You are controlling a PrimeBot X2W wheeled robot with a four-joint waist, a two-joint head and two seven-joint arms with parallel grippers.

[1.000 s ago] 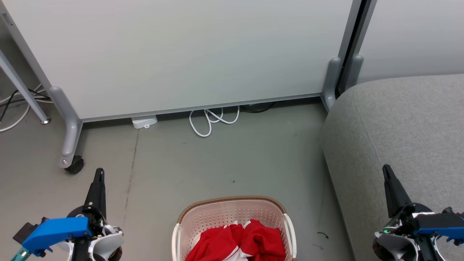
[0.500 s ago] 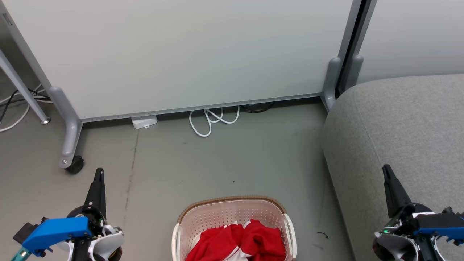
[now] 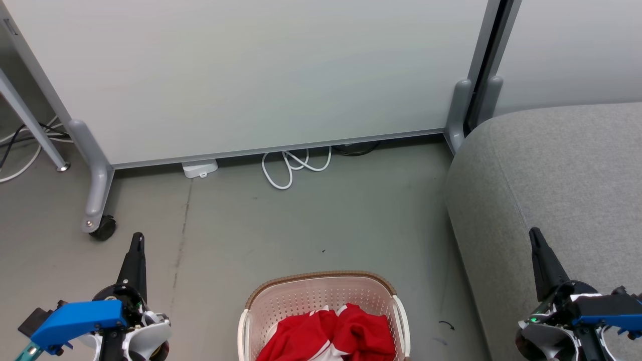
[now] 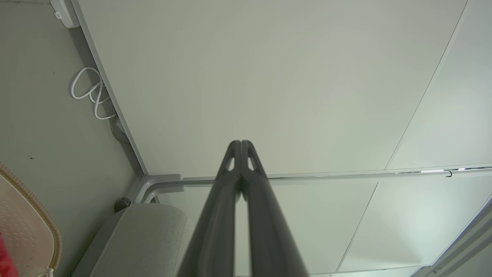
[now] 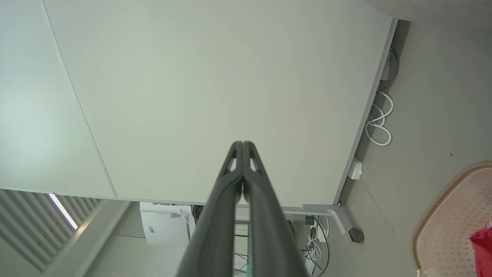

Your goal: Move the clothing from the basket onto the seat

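Observation:
The cream perforated basket (image 3: 321,296) with a brown rim stands on the floor at the bottom centre of the head view. Red and white clothing (image 3: 331,336) lies bunched inside it. The grey seat (image 3: 551,170) fills the right side. My left gripper (image 3: 136,240) is shut and empty at the lower left, well left of the basket. My right gripper (image 3: 534,235) is shut and empty at the lower right, over the seat's front part. In the left wrist view the left gripper (image 4: 240,143) points at a white panel, with the basket (image 4: 23,227) at the left edge. The right gripper (image 5: 243,144) does likewise, with the basket (image 5: 446,227) at the lower right.
A white partition panel (image 3: 251,75) on grey castor legs (image 3: 98,200) stands behind the basket. A coiled white cable (image 3: 293,168) and a small white box (image 3: 199,168) lie at its foot. Grey floor (image 3: 311,225) lies between panel and basket.

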